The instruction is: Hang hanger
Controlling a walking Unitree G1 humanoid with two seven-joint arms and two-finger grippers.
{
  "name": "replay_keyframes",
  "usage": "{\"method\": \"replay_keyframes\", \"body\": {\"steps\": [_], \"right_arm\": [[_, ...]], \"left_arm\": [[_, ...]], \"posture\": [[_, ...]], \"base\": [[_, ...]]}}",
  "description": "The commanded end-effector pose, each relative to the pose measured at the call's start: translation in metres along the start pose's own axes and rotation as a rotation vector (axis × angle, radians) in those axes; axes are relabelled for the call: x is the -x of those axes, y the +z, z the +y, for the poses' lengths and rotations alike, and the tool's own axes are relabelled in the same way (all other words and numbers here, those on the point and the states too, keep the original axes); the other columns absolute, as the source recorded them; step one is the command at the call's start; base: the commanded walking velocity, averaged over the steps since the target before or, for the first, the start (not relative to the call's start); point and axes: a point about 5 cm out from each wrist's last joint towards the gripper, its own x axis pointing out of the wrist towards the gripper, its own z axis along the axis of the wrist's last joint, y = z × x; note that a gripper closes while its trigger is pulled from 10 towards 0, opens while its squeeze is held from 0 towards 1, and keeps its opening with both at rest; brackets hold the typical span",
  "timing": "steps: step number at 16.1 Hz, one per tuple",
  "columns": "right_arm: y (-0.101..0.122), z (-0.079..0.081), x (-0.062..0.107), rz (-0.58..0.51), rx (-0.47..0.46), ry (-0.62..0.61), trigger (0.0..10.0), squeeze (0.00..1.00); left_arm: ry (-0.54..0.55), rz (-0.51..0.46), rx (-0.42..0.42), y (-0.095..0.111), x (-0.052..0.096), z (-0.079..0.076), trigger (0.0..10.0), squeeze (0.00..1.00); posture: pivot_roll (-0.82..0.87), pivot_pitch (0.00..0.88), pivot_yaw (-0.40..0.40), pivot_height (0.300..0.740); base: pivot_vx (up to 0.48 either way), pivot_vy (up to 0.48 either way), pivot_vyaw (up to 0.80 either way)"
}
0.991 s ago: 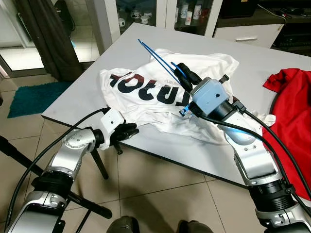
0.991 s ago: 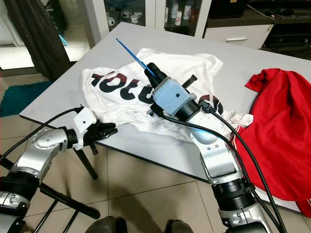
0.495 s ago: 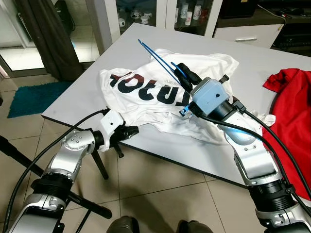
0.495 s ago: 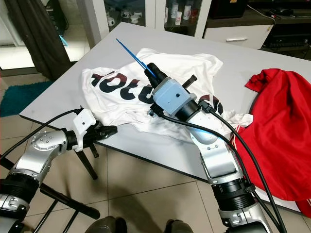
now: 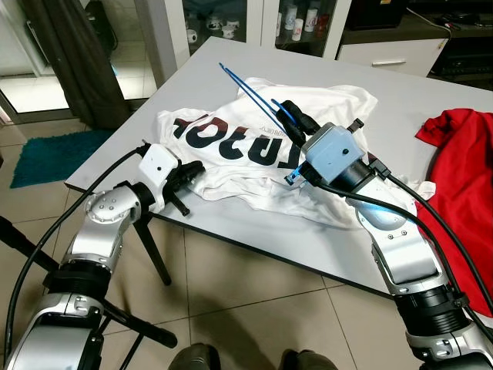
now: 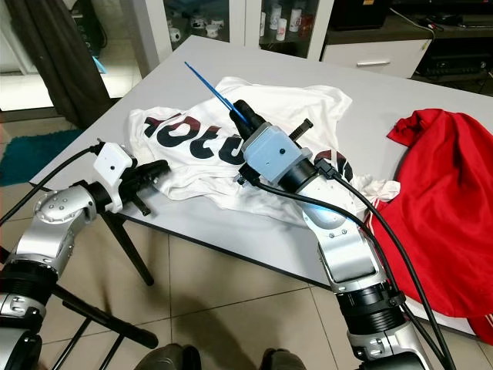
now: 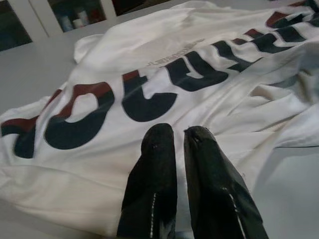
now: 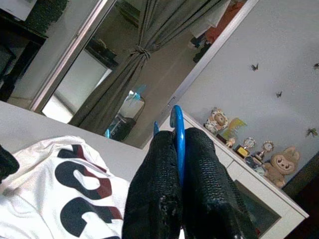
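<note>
Hanger (image 5: 250,92), blue, slants up and away from right gripper (image 5: 296,121) clamped on it; left gripper (image 7: 180,137) closed, empty.

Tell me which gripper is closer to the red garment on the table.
Right. The right gripper, clamped on the blue hanger, is above the white shirt, nearer the red garment. The left gripper is at the shirt's near left edge.

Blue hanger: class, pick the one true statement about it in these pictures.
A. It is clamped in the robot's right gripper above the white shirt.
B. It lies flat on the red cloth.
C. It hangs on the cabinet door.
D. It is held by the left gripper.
A: the blue hanger sits between the shut fingers of the right gripper, raised over the white shirt.
</note>
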Motion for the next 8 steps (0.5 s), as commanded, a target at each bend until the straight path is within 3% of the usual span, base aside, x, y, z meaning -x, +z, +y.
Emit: {"method": "replay_keyframes", "body": {"steps": [1,5,6,7,8], "right_arm": [[0.0025,-0.0053,0.0012,-0.010,0.004,-0.004,10.0,0.00],[0.0002,-0.0087,0.0047,0.010,-0.060,-0.024,10.0,0.00],[-0.0004,-0.0100,0.0050,0.014,-0.076,-0.032,10.0,0.00],[-0.0029,-0.0140,0.0055,0.036,-0.100,-0.047,10.0,0.00],[-0.0040,-0.0144,0.0057,0.044,-0.107,-0.040,10.0,0.00]], "left_arm": [[-0.022,0.000,0.022,-0.0039,0.0003,-0.0044,10.0,1.00],[0.034,0.065,-0.016,-0.0108,-0.0055,-0.0036,10.0,1.00],[0.030,0.078,-0.023,-0.0118,-0.0054,-0.0039,10.0,0.71],[0.026,0.081,-0.031,-0.0117,-0.0031,-0.0035,10.0,0.00],[0.025,0.075,-0.030,-0.0106,-0.0026,-0.0035,10.0,0.00]], "posture": [[-0.04,0.078,0.007,0.740],[-0.05,0.082,0.003,0.740],[-0.05,0.083,0.001,0.740],[-0.05,0.084,-0.001,0.740],[-0.05,0.085,-0.003,0.740]], "base": [[0.000,0.000,0.00],[0.000,0.000,0.00],[0.000,0.000,0.00],[0.000,0.000,0.00],[0.000,0.000,0.00]]}}
